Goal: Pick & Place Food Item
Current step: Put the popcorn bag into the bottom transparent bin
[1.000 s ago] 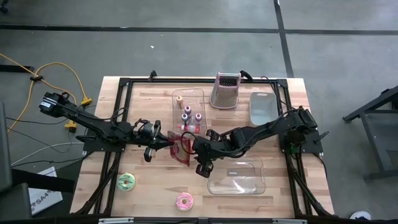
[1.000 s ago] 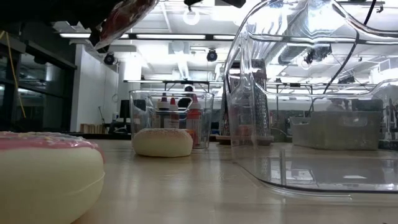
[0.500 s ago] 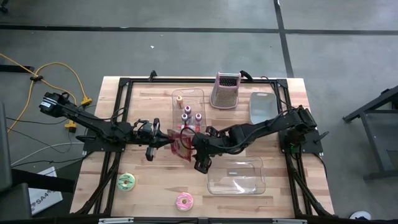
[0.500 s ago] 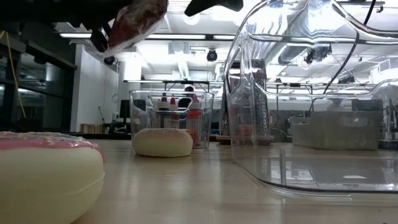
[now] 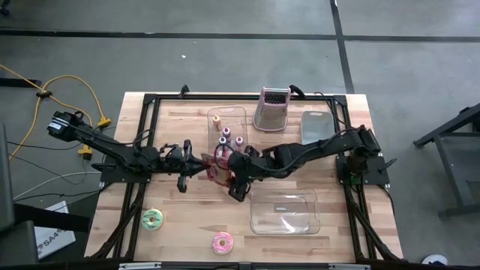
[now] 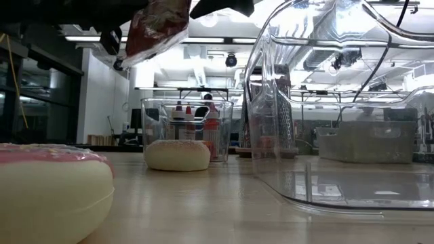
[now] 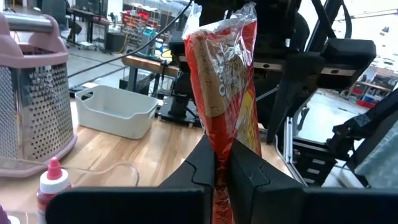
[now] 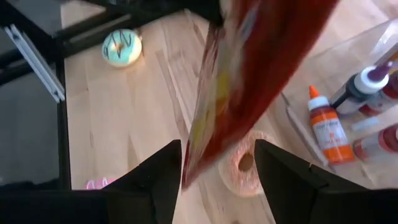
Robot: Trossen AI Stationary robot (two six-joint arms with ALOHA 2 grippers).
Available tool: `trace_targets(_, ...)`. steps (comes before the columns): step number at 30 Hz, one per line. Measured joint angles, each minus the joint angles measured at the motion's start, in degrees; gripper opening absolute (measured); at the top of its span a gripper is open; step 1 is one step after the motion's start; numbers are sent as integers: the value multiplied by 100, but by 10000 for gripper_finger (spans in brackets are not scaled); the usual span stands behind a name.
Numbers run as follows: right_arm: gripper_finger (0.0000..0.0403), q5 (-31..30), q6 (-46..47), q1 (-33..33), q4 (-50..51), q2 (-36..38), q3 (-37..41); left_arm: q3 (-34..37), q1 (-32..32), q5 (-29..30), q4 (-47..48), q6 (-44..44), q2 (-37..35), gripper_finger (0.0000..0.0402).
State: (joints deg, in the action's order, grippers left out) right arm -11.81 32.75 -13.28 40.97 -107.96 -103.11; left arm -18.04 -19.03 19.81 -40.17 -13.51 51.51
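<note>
A red food packet [image 7: 224,68] in clear wrap is held off the table by my left gripper [image 5: 196,164], which is shut on it at the middle of the table. My right gripper [image 8: 217,155] is open and slants down from the right. Its two fingers stand on either side of the packet's free end [image 8: 214,134]; I cannot tell whether they touch it. A sprinkled donut [image 8: 245,163] lies flat on the table below the packet. My left gripper pinches one end of the packet [image 7: 221,163] between its two fingers. The fingers come in about level from the table's left. The packet reaches out beyond the fingertips, tilted, lifted clear of the table [image 6: 159,27].
A clear container [image 5: 286,212] stands near right of the grippers. A clear tray of bottles [image 5: 227,129], a grater [image 5: 272,109] and a pale bin [image 5: 316,127] stand at the far side. A teal donut [image 5: 153,219] and a pink one [image 5: 222,242] lie near the front.
My right gripper has moved toward the table's far edge and a little left, closer to the packet. The packet has tipped from a low slant to a steeper one in my left gripper, which has stayed in place.
</note>
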Motion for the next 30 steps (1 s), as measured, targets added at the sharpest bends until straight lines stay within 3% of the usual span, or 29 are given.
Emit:
trace_targets(10, 183, 425, 4, 226, -400, -2, 0, 0, 0, 0, -74, 157, 0, 11)
trace_targets(21, 83, 554, 0, 219, -396, -2, 0, 0, 0, -2, -69, 159, 0, 11)
trace_targets(30, 36, 636, 0, 221, -391, -2, 0, 0, -2, -11, -67, 124, 0, 27)
